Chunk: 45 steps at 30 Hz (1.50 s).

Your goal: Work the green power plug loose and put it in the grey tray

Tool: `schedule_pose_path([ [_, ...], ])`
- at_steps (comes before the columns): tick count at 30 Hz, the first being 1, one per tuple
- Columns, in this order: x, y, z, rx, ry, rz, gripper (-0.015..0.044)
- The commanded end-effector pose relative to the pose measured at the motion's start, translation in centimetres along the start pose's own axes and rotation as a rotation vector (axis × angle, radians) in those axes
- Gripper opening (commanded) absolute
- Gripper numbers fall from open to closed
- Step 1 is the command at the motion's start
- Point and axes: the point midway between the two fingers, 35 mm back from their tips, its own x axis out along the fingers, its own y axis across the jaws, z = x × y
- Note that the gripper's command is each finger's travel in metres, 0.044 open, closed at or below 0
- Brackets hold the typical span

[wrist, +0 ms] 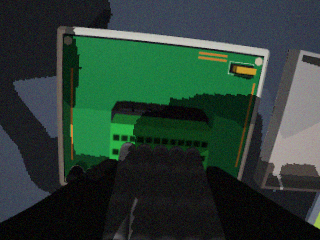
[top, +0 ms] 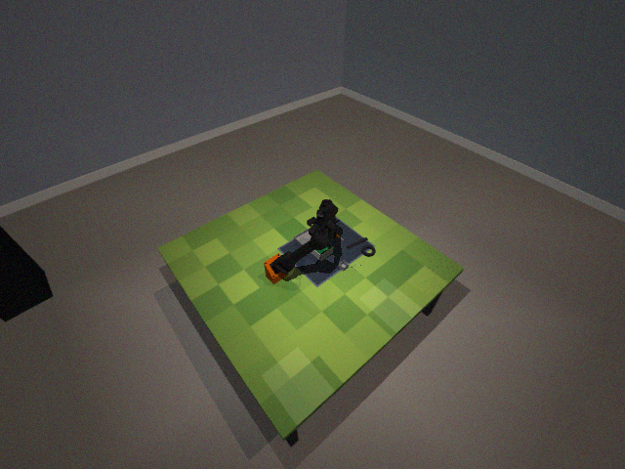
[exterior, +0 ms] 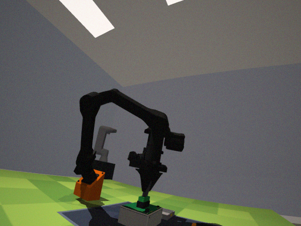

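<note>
The green plug (exterior: 144, 198) (wrist: 122, 131) sits in the black socket (exterior: 142, 204) on the green circuit board (exterior: 130, 206) (wrist: 115, 65), which tops a pale box. A dark, ribbed cable bundle (exterior: 145, 194) (wrist: 160, 185) rises from the plug with a slight lean. My gripper (exterior: 146, 190) (wrist: 162, 174) is shut on this bundle, just above the plug. In the wrist view, the bundle hides part of the plug. The grey tray (top: 303, 236) (exterior: 167, 213) (wrist: 295, 110) lies beside the board, to its right in the wrist view. Whether the plug is tilted is unclear.
A dark blue mat (top: 317, 278) (exterior: 77, 213) lies under the box and tray. A dark rod (top: 357, 243), a black ring (top: 368, 250) and a small pale item (top: 344, 265) lie near the mat's edge. The arm's orange base (top: 273, 270) (exterior: 96, 190) stands beside the mat.
</note>
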Motion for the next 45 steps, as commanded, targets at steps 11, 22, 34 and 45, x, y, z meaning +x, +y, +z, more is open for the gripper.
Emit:
schedule_pose_path([
  [11,-2.5,-0.1,0.1,-0.010,0.021,-0.010,0.0000],
  [22,-2.1,-0.1,0.1,-0.010,0.021,-0.010,0.0000],
  [34,-2.1,-0.6,0.1,-0.010,0.022,0.055,0.0000],
  [45,-2.3,1.0,0.1,-0.012,0.020,-0.142,0.0000],
])
